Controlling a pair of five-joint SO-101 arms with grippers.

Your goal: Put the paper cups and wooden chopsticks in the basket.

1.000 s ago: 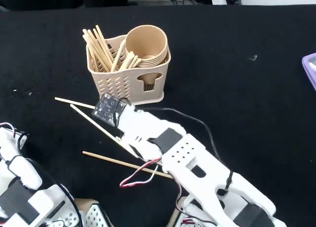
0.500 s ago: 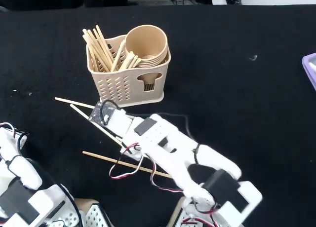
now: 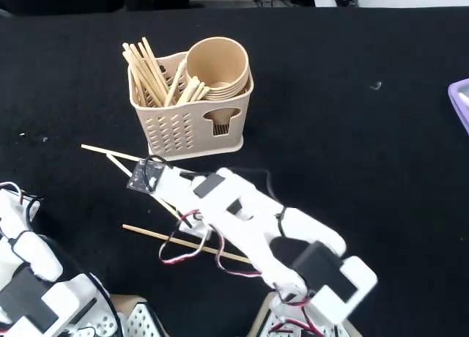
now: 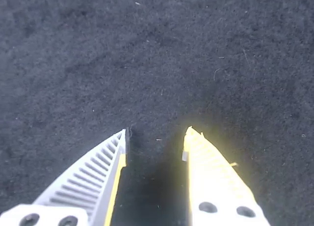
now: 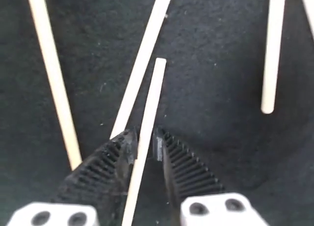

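A beige slotted basket point(image 3: 192, 124) holds stacked paper cups point(image 3: 218, 64) and a bundle of wooden chopsticks point(image 3: 146, 69). Loose chopsticks lie on the black cloth in front of it: two near its left corner point(image 3: 110, 153) and one nearer the arms point(image 3: 161, 236). My right gripper point(image 3: 143, 177) is down among the two by the corner. In the right wrist view it point(image 5: 143, 138) is closing on one chopstick point(image 5: 152, 93), with others lying beside it point(image 5: 51, 73) point(image 5: 272, 49). My left gripper point(image 4: 156, 140) hangs open over bare cloth, its arm point(image 3: 29, 278) at the near left.
A purple object point(image 3: 459, 99) pokes in at the right edge. Red and black cables point(image 3: 192, 245) dangle from the right arm over the nearest chopstick. Black cloth stretches to the right of the basket.
The right arm moved down, lowering its gripper onto the loose chopsticks. The left arm stayed still.
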